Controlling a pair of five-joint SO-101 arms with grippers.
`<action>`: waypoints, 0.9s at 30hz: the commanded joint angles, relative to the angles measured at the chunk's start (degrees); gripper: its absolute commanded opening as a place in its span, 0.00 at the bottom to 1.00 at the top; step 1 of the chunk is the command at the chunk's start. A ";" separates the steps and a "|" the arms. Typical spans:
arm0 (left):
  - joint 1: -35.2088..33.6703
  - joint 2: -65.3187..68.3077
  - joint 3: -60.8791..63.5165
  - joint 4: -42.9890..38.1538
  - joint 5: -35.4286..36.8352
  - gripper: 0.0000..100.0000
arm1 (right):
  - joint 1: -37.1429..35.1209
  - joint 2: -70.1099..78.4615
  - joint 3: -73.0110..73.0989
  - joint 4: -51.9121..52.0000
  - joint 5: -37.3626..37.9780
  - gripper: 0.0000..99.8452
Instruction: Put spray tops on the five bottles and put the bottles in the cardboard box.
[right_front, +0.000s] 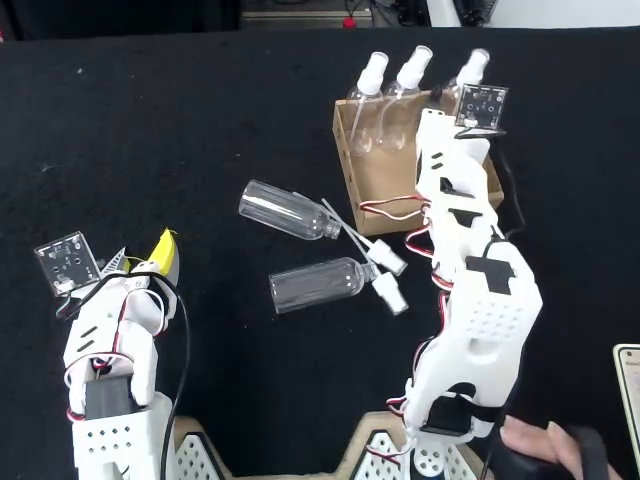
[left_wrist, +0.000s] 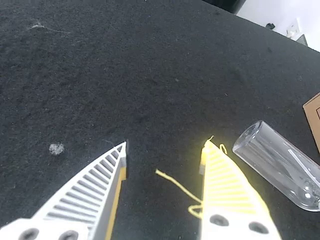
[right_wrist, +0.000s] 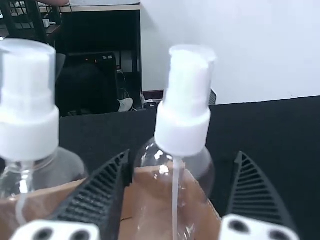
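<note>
**Box.** The cardboard box sits on the black table. Three standing bottles are upright inside it along its far wall. Each carries a white fitted spray top.

**Right claw.** The right claw hangs over the box, partly open. Its black fingers stand on either side of one capped bottle in the box. A gap shows between the bottle and at least one finger, so the claw has hold of nothing. A neighbouring bottle, also capped, stands beside it in the box.

**Outside the box.** Two uncapped bottles lie on their sides on the table, on the side of the box towards the left arm. The farther lying bottle is near the box wall, its neck pointing towards the box. The nearer lying bottle lies off the box's near corner. Two loose spray tops lie just beside the neck of the nearer lying bottle, below the box's near corner. Their thin tubes trail back towards the farther lying bottle.

**Left claw.** The left claw is well apart from the box, low over bare table. It is partly open and holds nothing. A loose yellow thread hangs off its yellow finger.
</note>
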 joint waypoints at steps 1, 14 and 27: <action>-0.13 -0.79 1.19 -1.41 -0.44 0.23 | -1.05 -0.84 -2.59 0.18 0.53 0.27; -0.13 -0.79 1.19 -1.41 -0.44 0.23 | -1.05 -1.19 0.40 -0.18 0.53 0.27; -0.13 -0.79 1.19 -1.41 -0.44 0.23 | -1.23 -5.41 2.15 0.18 0.62 0.27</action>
